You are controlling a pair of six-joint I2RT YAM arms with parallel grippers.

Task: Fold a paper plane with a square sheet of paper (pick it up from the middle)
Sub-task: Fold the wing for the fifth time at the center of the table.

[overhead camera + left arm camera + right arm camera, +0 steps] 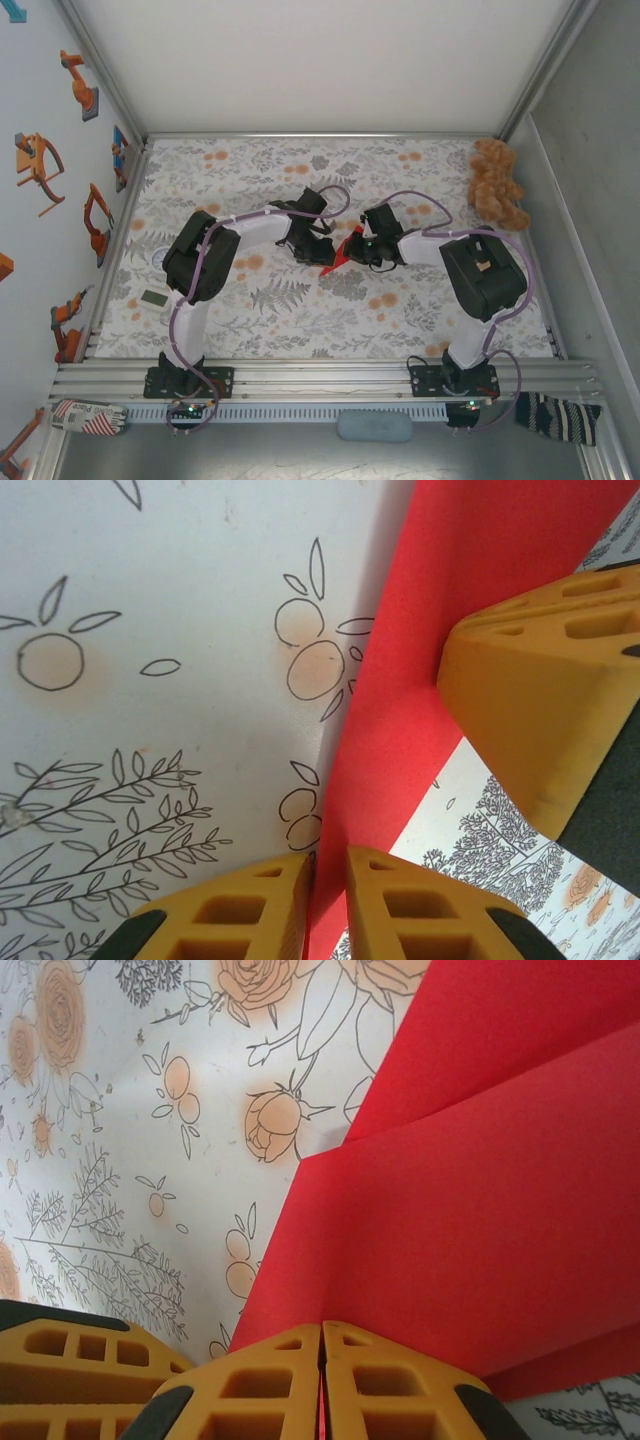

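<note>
The red paper [338, 258], folded into a narrow pointed shape, hangs just above the middle of the floral table between both arms. My right gripper [364, 250] is shut on its edge; in the right wrist view the yellow fingertips [290, 1355] press together at the gripper [321, 1326], with a thin red line between them and the creased paper [470, 1210] spreading beyond. My left gripper [328, 858] faces it from the left [318, 246]. Its jaws stand narrowly apart, and a strip of the paper [400, 710] runs through the gap. A finger of the right gripper [540, 700] shows close by.
A brown teddy bear [497, 185] sits at the back right corner. A small white device [155, 298] lies near the left arm's base. One of the left gripper's fingers [70, 1360] shows at the bottom left of the right wrist view. Walls enclose the table on three sides.
</note>
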